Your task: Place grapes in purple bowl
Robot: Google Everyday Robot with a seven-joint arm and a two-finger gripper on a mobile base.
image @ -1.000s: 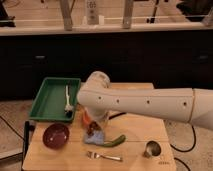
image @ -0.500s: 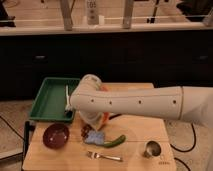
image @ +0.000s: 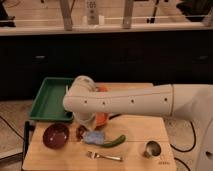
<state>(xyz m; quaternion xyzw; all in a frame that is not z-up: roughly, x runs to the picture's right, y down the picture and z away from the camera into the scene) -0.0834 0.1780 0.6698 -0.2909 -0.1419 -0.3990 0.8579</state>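
The grapes (image: 81,132) are a small dark red bunch held in my gripper above the wooden table, just right of the purple bowl (image: 55,135), which stands empty at the table's front left. My white arm reaches in from the right. Its gripper (image: 84,124) points down under the wrist, closed on the grapes. The wrist hides most of the gripper.
A green tray (image: 49,100) holding a white utensil lies at the back left. An orange bowl (image: 102,119) sits mostly hidden behind the arm. A blue packet (image: 94,137), a green pepper (image: 114,141), a fork (image: 105,156) and a steel cup (image: 151,148) lie along the front.
My arm has moved a little left, carrying the grapes closer to the purple bowl. The objects on the table have not moved.
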